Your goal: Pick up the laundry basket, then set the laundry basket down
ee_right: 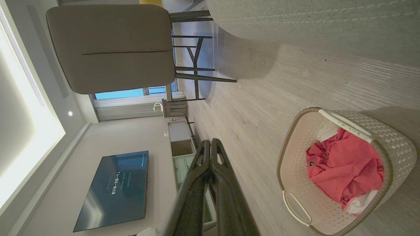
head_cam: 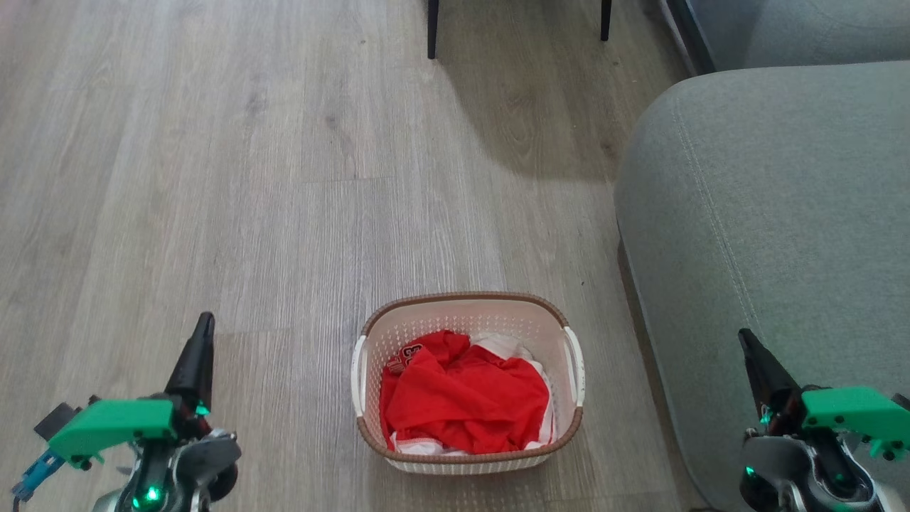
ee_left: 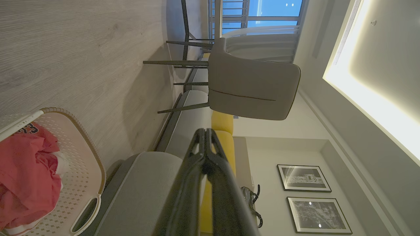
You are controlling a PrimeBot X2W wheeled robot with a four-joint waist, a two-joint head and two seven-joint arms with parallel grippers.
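The laundry basket (head_cam: 468, 311) stands on the wood floor, low in the middle of the head view, cream-white and perforated with a brown rim and white side handles. Red and white clothes (head_cam: 466, 398) fill it. The basket (ee_left: 78, 170) also shows at the left wrist view's lower left, and the basket (ee_right: 295, 170) sits at the right wrist view's lower right. My left gripper (head_cam: 205, 320) is well to the basket's left, shut and empty. My right gripper (head_cam: 743, 336) is to its right, over the sofa's edge, shut and empty.
A grey sofa (head_cam: 768, 249) rises close on the basket's right. Dark chair legs (head_cam: 432, 28) stand at the far end of the floor. Open wood floor (head_cam: 213, 178) stretches ahead and to the left.
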